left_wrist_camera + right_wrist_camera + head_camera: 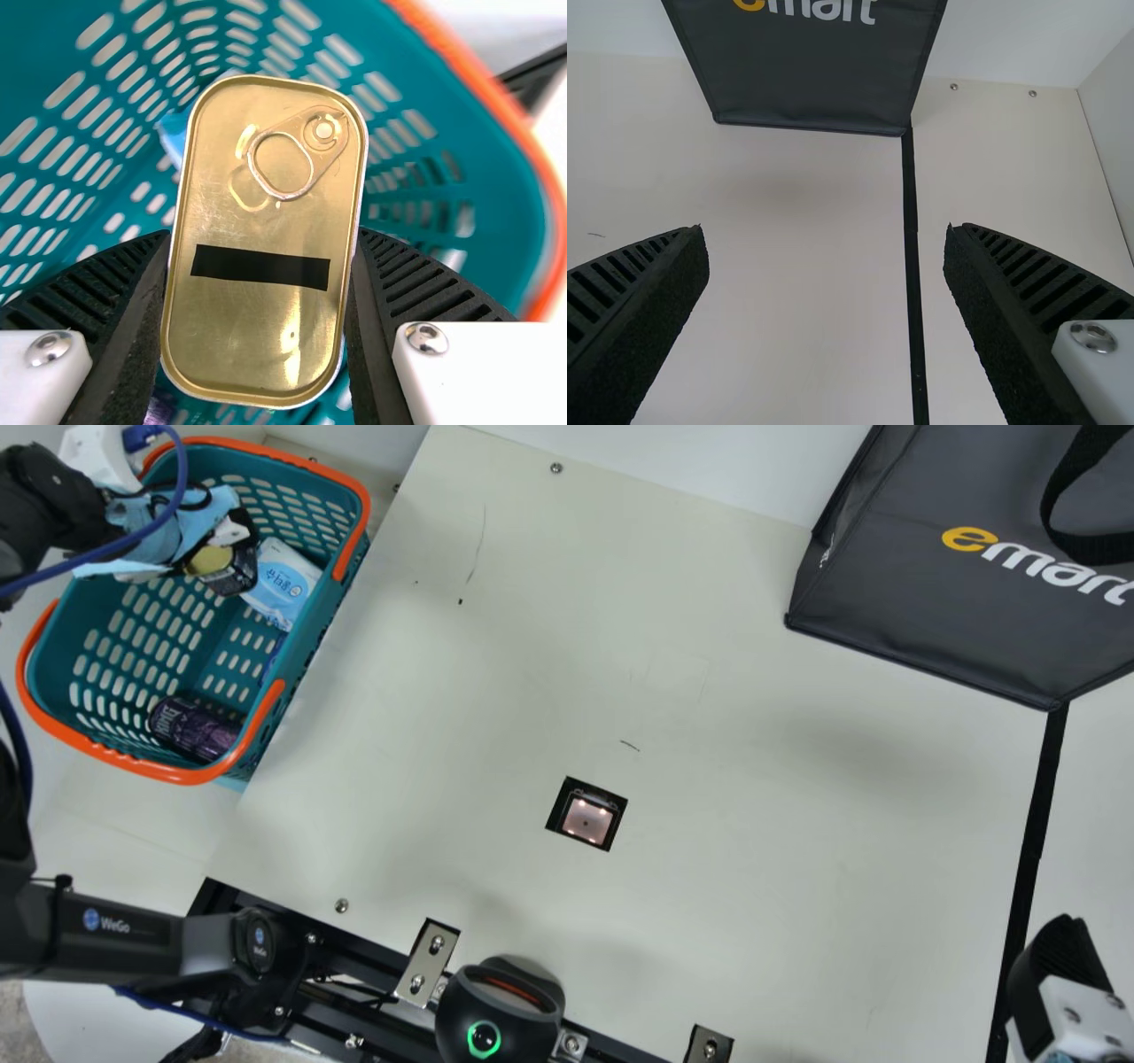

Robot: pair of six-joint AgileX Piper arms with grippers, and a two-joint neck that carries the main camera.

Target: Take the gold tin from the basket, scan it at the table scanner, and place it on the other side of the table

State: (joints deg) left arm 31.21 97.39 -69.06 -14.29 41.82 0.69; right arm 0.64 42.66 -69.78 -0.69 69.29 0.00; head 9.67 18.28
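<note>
- My left gripper reaches in over the basket from its left, above its far half, and my fingers there are closed on the gold tin, one against each long side.
- The tin's flat face, with its pull ring, is turned toward my wrist; the basket's slotted walls spread out behind it. How high the tin sits against the basket's rim I cannot tell.
- My right gripper is well apart from the basket, off to its right and nearer, above the tabletop. My fingers there stand wide open, nothing between them.
- Inside the basket, a blue-and-white packet leans by the right wall near my left fingers; a purple can lies at the near end.
- The basket's right wall stands between my held tin and the scanner, which is set into the tabletop to the basket's right and nearer.
- Far to the basket's right is a dark bag, with a black strip running nearer from its corner.
- The bag, well right of the basket, bears large yellow and white lettering; the packet inside the basket has blue print, the can pale print. The tin's face carries a plain black band.
</note>
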